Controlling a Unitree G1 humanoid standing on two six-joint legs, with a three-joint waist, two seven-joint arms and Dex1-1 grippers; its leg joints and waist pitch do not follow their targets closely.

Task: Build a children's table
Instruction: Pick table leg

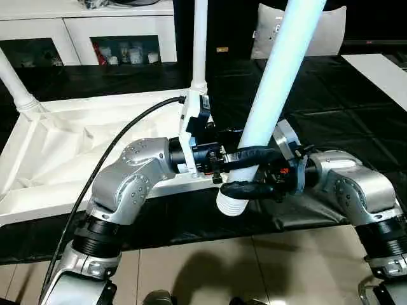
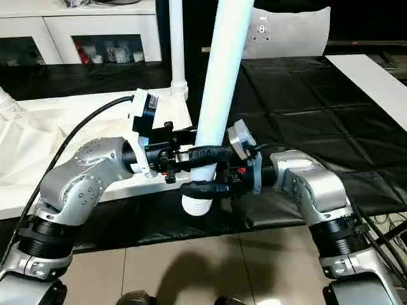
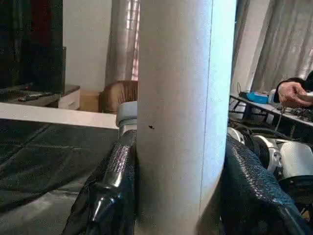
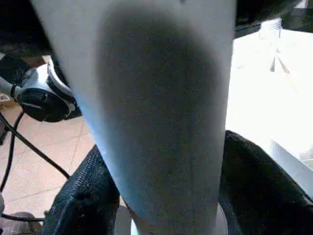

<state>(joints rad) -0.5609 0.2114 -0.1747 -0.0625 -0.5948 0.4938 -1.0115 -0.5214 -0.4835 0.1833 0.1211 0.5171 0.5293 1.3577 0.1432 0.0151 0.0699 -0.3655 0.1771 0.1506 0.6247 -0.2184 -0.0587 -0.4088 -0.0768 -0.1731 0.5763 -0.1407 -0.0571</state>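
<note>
two silver forearms reach in from the bottom of the head views and meet at a loose white leg (image 1: pixel 280 82), the item closest to the camera. this leg rises steeply, leaning a little to the right, and its ribbed lower end (image 1: pixel 232 204) hangs free in the air above the near edge of the black mat (image 1: pixel 299 95). the left gripper (image 1: pixel 224 164) has its black fingers (image 3: pixel 115 176) pressed on either side of the leg's lower part. the right gripper (image 1: pixel 251 171) comes in from the opposite side with its fingers (image 4: pixel 78 205) wrapped around the same stretch, one above and one below the left gripper's hold; both are clamped on the leg.

beige floor tiles (image 1: pixel 254 267) lie nearest the robot, and the black mat covers a table beyond them. the upturned table top (image 1: pixel 57 152) lies on the mat to the left, ribbed underside up, just behind the left forearm. two legs already stand in its corner sockets: one at the far right corner (image 1: pixel 200 38), close behind the left gripper, and one at the far left corner (image 1: pixel 16 82).

a white cabinet (image 1: pixel 76 28) with shelves stands at the back left, and a grey pillow (image 1: pixel 331 28) leans at the back right. a person's hand (image 3: pixel 293 93) shows over a cluttered desk in the left wrist view.
</note>
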